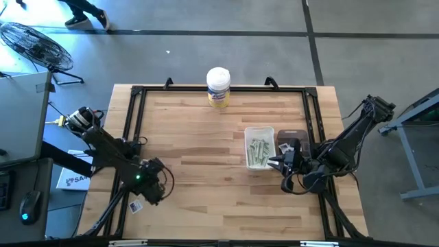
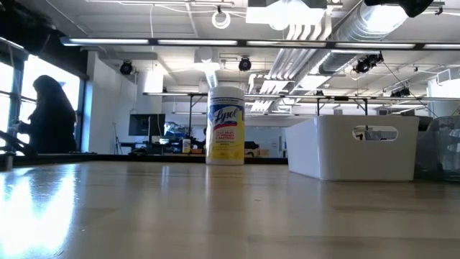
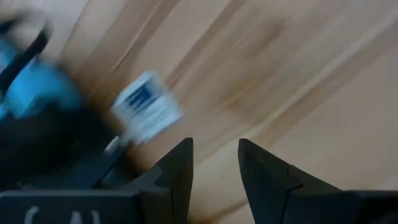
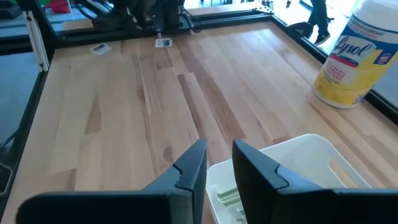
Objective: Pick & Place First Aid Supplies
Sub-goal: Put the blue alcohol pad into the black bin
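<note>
A small white square packet with a blue mark (image 3: 146, 112) lies flat on the wooden table near its left near corner (image 1: 135, 206). My left gripper (image 3: 216, 146) points down over the bare wood beside it, open, nothing between its fingers (image 1: 153, 188). The right wrist view shows that corner with two small packets (image 4: 163, 42) (image 4: 99, 48) on the wood. Pale green-white strips (image 1: 258, 152) lie in a white bin (image 1: 259, 130) at the right. My right gripper (image 4: 217, 149) hovers at the bin's near rim (image 1: 276, 163), a narrow empty gap between its fingers.
A tall white canister with a yellow label (image 1: 218, 87) stands at the far edge's middle (image 2: 226, 126). A dark container (image 1: 292, 136) sits right of the bin. A black rail frame (image 1: 134, 123) borders the table. Bare wood fills the middle.
</note>
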Controlling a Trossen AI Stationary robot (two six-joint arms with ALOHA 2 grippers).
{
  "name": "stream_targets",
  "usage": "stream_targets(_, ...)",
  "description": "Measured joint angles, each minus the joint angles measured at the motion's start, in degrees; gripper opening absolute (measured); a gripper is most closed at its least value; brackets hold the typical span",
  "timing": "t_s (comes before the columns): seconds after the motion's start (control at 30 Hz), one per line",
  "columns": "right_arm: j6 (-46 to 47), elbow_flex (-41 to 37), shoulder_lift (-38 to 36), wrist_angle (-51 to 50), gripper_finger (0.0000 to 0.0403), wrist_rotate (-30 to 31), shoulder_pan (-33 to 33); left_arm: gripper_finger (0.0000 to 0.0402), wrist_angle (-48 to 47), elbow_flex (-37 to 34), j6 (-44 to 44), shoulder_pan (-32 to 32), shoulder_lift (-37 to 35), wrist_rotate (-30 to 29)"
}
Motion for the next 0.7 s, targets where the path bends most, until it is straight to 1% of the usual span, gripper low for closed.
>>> stream_targets(0.07,0.0,0.0,0.0,0.31,0.0071,0.47,0.0,0.0124,-2.48,-0.39,-0.13,1.93,-0.05,4.83)
stream_targets(0.13,0.0,0.0,0.0,0.65,0.0071,0.6,0.0,0.0124,-1.41,-1.57,1.52,4.21,0.0,8.36)
stream_targets(0.27,0.0,0.0,0.0,0.78,0.0071,0.56,0.0,0.0124,0.7,-5.78,4.72,8.76,0.03,10.82)
stream_targets(0.33,-0.02,0.0,0.0,0.76,0.0071,0.51,0.0,0.0123,0.44,-8.07,6.3,10.92,0.03,10.15)
stream_targets(0.43,-0.57,0.0,0.0,0.78,0.0071,0.35,0.01,0.0123,0.65,-11.33,7.69,13.84,0.03,6.26)
stream_targets(0.47,-0.61,0.0,0.0,0.77,0.0071,0.3,0.0,0.0123,1.46,-12.27,7.98,14.6,0.03,5.94)
stream_targets(0.57,-0.66,0.0,0.0,0.79,0.0071,0.2,0.0,0.0123,5.47,-13.85,11.66,16.72,0.49,8.38)
stream_targets(0.63,-0.69,0.0,0.0,0.81,0.0071,0.2,0.0,0.0123,6.8,-14.69,13.53,17.0,0.63,8.64)
stream_targets(0.7,-0.85,0.0,0.0,0.92,0.0071,0.18,0.0,0.0123,10.49,-15.02,14.14,16.96,0.98,8.59)
